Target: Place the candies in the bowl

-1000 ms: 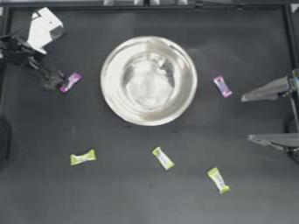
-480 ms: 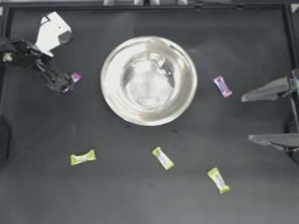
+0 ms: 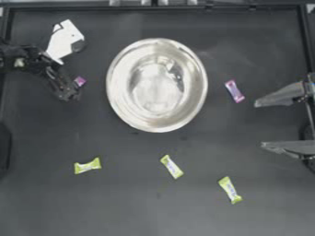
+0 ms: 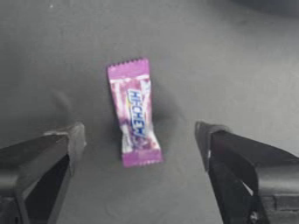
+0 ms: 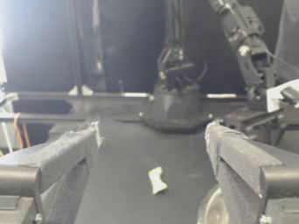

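— What changed since a second ago?
— Your left gripper (image 3: 69, 90) has shifted over the left pink candy (image 3: 79, 81), now partly hidden under it; everything else has stayed put.

— Jaws?
— Spread wide, one either side of that candy (image 4: 135, 114), touching nothing. It lies flat on the table (image 3: 154, 207), its long axis running along the gap between them.

— The count?
— Five candies: two pink, three yellow. The other pink (image 3: 234, 90) lies right of the bowl (image 3: 156, 84); yellows at (image 3: 87, 166), (image 3: 172, 166), (image 3: 229, 190). None in the bowl.

— Right gripper (image 3: 286, 120)?
— Parked at the right edge, jaws wide apart, empty.
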